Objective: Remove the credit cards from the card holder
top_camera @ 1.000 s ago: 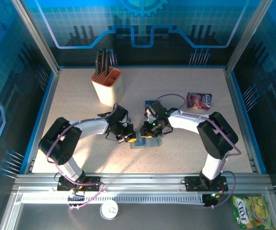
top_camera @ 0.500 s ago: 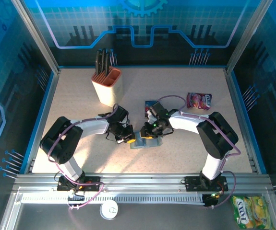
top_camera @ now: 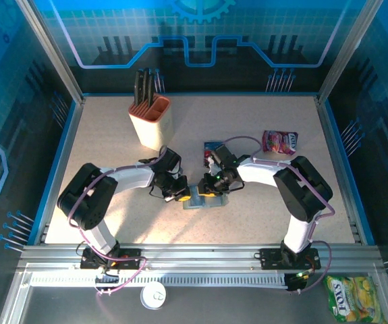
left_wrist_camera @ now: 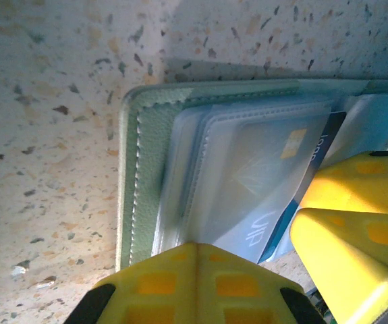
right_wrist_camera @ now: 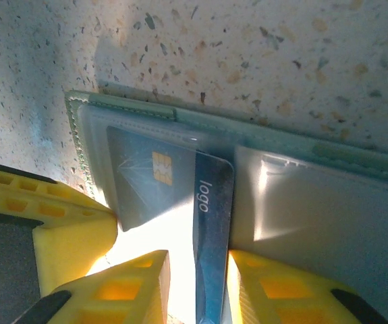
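1. A speckled beige stone-look tabletop [top_camera: 261,115] sits inside a blue-lit panelled enclosure [top_camera: 113,34].
2. The grey-green stitched fold-out card holder [left_wrist_camera: 146,155] lies open and flat near the table's middle, its long axis running left to right.
3. A blue plastic credit card [right_wrist_camera: 210,202] sticks partway out of a clear sleeve [right_wrist_camera: 301,223], free end toward the right gripper [right_wrist_camera: 197,277].
4. The left gripper [top_camera: 182,197] is clenched, with its fingertips on the holder.
5. The right gripper straddles the card's free end. It does not pinch the card yet.
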Action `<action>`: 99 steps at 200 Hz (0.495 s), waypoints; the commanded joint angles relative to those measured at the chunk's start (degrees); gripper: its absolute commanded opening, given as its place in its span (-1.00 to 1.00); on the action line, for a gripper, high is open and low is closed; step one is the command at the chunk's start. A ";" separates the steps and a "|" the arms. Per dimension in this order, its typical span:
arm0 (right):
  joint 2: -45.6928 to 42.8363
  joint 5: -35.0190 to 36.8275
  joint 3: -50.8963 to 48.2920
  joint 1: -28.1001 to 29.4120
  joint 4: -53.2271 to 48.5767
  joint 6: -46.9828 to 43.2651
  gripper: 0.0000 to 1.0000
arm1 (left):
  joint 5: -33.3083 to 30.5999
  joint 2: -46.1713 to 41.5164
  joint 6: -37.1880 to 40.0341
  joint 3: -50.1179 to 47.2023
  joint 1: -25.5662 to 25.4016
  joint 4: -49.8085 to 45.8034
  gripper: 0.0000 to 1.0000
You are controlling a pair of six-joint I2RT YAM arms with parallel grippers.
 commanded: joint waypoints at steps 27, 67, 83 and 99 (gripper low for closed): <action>0.03 -3.97 -2.38 -1.19 4.16 2.61 -0.45 | -1.97 2.72 1.60 0.76 -0.44 -3.82 -1.00; -1.73 -5.90 -3.74 -1.97 7.02 4.18 -0.56 | -2.21 3.34 2.31 1.41 -0.44 -5.15 -1.00; -1.99 -6.22 -4.01 -2.06 7.68 4.65 -0.58 | -2.12 3.49 2.38 1.60 -0.39 -5.31 -1.00; -2.42 -6.25 -4.41 -2.19 8.30 4.97 -0.59 | -2.12 3.57 2.40 1.66 -0.44 -5.38 -1.00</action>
